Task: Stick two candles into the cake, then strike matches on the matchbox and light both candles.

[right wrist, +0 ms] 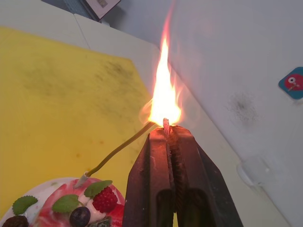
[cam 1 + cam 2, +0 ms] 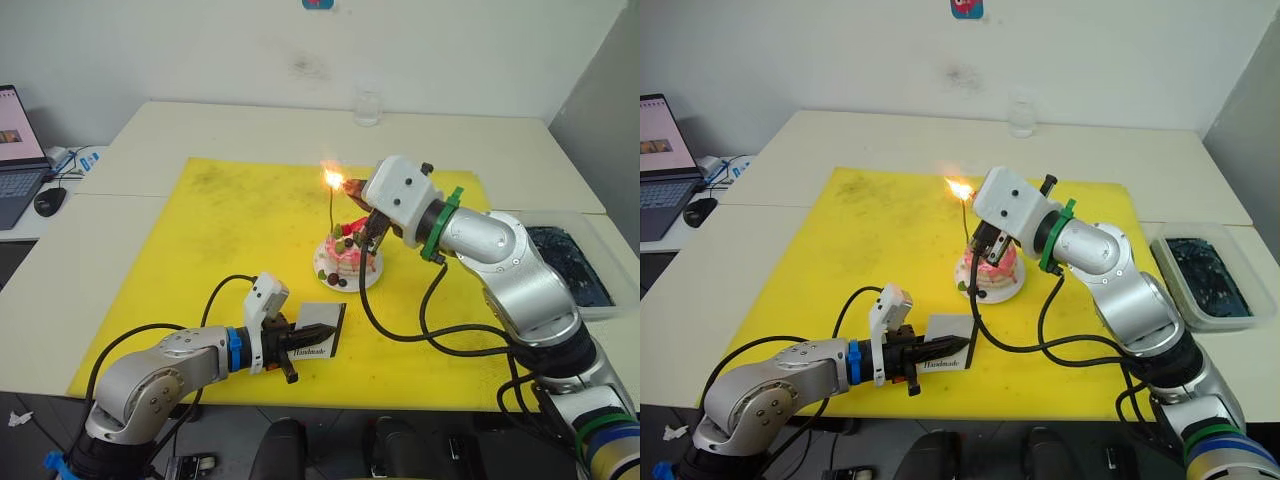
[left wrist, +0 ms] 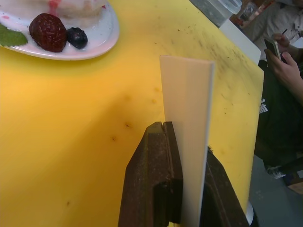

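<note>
Currently, a short burning match (image 1: 165, 125) is clamped in the right gripper (image 1: 166, 134) against the thin golden candle (image 1: 120, 147) standing in the small round pink-and-white cake (image 2: 349, 258). The flame may reach the fingertips. The flat white matchbox (image 3: 187, 123) is clamped in the left gripper (image 3: 182, 142) on the near side.

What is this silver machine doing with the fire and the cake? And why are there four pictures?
It is a robot with two silver arms, each ending in two black fingers. The two wide pictures come from cameras in its head, looking down at a yellow mat on a pale table. The two close pictures come from small cameras on its wrists.

On the mat sits a small round pink-and-white cake with berries, on a white plate. A thin, long candle stands in it.

The right gripper pinches a short burning match, holding its flame at the candle's tip. The left gripper holds a flat white matchbox upright on the mat.

A laptop rests on a side table, and a person sits beyond the table's edge in the left wrist picture.
</note>
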`<control>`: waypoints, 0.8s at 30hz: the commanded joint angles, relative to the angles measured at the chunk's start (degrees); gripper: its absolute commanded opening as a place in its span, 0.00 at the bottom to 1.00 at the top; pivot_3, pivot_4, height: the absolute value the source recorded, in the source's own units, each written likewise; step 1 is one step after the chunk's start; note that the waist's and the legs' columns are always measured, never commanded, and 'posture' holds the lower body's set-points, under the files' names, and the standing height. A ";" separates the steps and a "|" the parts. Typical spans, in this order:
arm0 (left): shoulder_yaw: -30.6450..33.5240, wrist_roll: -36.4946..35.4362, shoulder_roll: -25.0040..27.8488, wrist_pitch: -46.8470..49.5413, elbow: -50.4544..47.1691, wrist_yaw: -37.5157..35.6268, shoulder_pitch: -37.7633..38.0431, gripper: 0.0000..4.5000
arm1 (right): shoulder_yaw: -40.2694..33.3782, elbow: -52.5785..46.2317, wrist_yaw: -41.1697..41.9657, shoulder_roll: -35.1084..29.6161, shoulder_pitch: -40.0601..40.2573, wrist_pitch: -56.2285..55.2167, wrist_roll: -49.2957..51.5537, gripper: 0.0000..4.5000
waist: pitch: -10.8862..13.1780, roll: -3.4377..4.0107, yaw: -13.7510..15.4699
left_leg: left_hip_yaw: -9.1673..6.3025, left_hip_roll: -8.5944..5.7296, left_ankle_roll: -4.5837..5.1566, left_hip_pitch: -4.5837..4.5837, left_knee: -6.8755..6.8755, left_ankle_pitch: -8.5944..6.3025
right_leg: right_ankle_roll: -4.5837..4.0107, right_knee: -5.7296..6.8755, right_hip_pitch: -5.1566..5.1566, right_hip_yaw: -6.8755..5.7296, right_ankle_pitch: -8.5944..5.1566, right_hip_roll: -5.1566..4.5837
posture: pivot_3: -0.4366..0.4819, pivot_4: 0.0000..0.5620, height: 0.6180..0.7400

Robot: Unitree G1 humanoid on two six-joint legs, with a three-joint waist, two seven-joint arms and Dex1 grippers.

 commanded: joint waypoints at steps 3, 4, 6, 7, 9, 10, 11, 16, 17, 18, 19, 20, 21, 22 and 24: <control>-0.62 0.98 -0.95 -1.40 -0.31 -0.86 -0.84 0.00 | 0.76 2.03 0.52 1.38 -0.86 -5.53 -2.87 0.01 | 0.00 0.00 0.01 | -0.02 0.01 0.00 0.00 0.00 0.00 | 0.00 0.01 0.00 -0.02 0.00 0.00 | 0.48 0.27 1.00; -0.67 1.14 -1.03 -1.42 -0.23 -0.95 -0.89 0.00 | 0.83 2.50 0.59 1.54 -0.83 -6.11 -3.20 0.01 | 0.00 0.00 0.02 | -0.02 0.00 0.00 0.00 0.00 0.00 | 0.00 0.02 0.00 -0.02 0.00 0.00 | 0.48 0.27 1.00; -0.74 1.38 -1.22 -1.41 -0.13 -1.09 -0.99 0.00 | 0.93 3.53 0.64 1.76 -0.79 -7.44 -4.09 0.01 | 0.00 0.00 0.03 | -0.01 -0.01 0.00 0.00 0.02 0.00 | 0.00 0.01 0.00 0.00 0.01 0.00 | 0.48 0.27 1.00; -0.76 1.47 -1.31 -1.37 -0.10 -1.18 -1.05 0.00 | 0.93 3.99 0.74 1.81 -0.76 -8.00 -4.52 0.01 | 0.00 0.00 0.03 | 0.00 -0.01 0.00 0.00 0.02 0.00 | 0.01 0.02 0.01 0.00 0.01 -0.01 | 0.48 0.27 1.00; -0.75 1.69 -1.48 -1.28 -0.09 -1.35 -1.13 0.00 | 0.73 4.65 0.90 1.91 -0.66 -8.87 -5.30 0.01 | 0.00 0.00 0.03 | 0.00 -0.01 0.00 0.00 0.03 0.00 | 0.01 0.01 0.01 0.00 0.01 -0.01 | 0.48 0.27 1.00; -0.74 1.80 -1.56 -1.23 -0.11 -1.42 -1.15 0.00 | 0.55 4.82 0.99 1.98 -0.61 -9.17 -5.47 0.01 | 0.00 0.00 0.04 | 0.00 -0.01 0.00 0.00 0.03 0.00 | 0.01 0.02 0.01 -0.01 0.01 -0.01 | 0.48 0.27 1.00; -0.72 1.88 -1.64 -1.18 -0.16 -1.44 -1.15 0.00 | 0.28 4.84 1.12 2.04 -0.58 -9.38 -5.57 0.01 | 0.00 0.00 0.04 | -0.01 -0.01 0.00 0.00 0.02 0.00 | 0.01 0.02 0.01 -0.01 0.01 -0.01 | 0.48 0.27 1.00; -0.68 1.99 -1.98 -0.90 -0.60 -1.37 -1.03 0.00 | -0.51 4.57 1.79 2.14 -0.22 -9.43 -6.06 0.01 | 0.00 0.00 0.06 | -0.01 0.00 0.00 0.00 0.02 0.00 | 0.01 0.02 0.01 -0.01 0.01 -0.01 | 0.48 0.27 1.00; -0.68 1.98 -2.04 -0.86 -0.70 -1.33 -0.97 0.00 | -0.63 4.49 1.90 2.15 -0.12 -9.39 -6.09 0.01 | 0.00 0.00 0.06 | -0.01 0.00 0.00 0.00 0.02 0.00 | 0.01 0.02 0.01 -0.01 0.01 -0.01 | 0.48 0.27 1.00; -0.68 1.97 -2.10 -0.83 -0.78 -1.29 -0.93 0.00 | -0.80 4.40 1.98 2.17 -0.04 -9.27 -6.08 0.01 | 0.00 0.00 0.07 | -0.01 -0.01 0.00 0.00 0.02 0.00 | 0.01 0.02 0.01 -0.01 0.01 -0.01 | 0.48 0.27 1.00; -0.67 1.95 -2.12 -0.80 -0.85 -1.29 -0.87 0.00 | -0.93 4.29 2.09 2.16 0.00 -9.14 -6.05 0.01 | 0.00 0.00 0.08 | -0.01 0.00 0.00 0.00 0.03 0.00 | 0.01 0.02 0.01 -0.01 0.01 -0.01 | 0.48 0.27 1.00; -0.67 1.95 -2.11 -0.78 -0.89 -1.32 -0.85 0.00 | -1.10 4.24 2.19 2.14 -0.02 -9.05 -6.04 0.01 | 0.00 0.00 0.08 | 0.00 0.00 0.00 0.00 0.03 0.00 | 0.01 0.02 0.01 0.00 0.01 -0.01 | 0.48 0.27 1.00; -0.67 1.94 -2.12 -0.76 -0.90 -1.32 -0.84 0.00 | -1.26 4.22 2.30 2.07 -0.05 -8.96 -6.07 0.01 | 0.00 0.00 0.08 | -0.01 -0.01 0.00 0.00 0.03 0.00 | 0.01 0.02 0.01 -0.01 0.01 -0.02 | 0.48 0.27 1.00; -0.66 1.93 -2.13 -0.75 -0.96 -1.29 -0.80 0.00 | -1.40 4.14 2.46 1.94 -0.03 -8.86 -6.08 0.01 | 0.00 0.00 0.08 | -0.01 0.00 0.00 0.00 0.03 0.00 | 0.01 0.02 0.01 -0.01 0.01 -0.01 | 0.48 0.27 1.00; -0.63 1.86 -2.16 -0.67 -1.04 -1.21 -0.81 0.00 | -1.69 4.14 2.72 1.60 0.07 -8.67 -6.19 0.01 | 0.00 0.00 0.09 | -0.01 0.00 0.00 0.00 0.03 0.00 | 0.01 0.02 0.01 -0.01 0.01 -0.01 | 0.48 0.27 1.00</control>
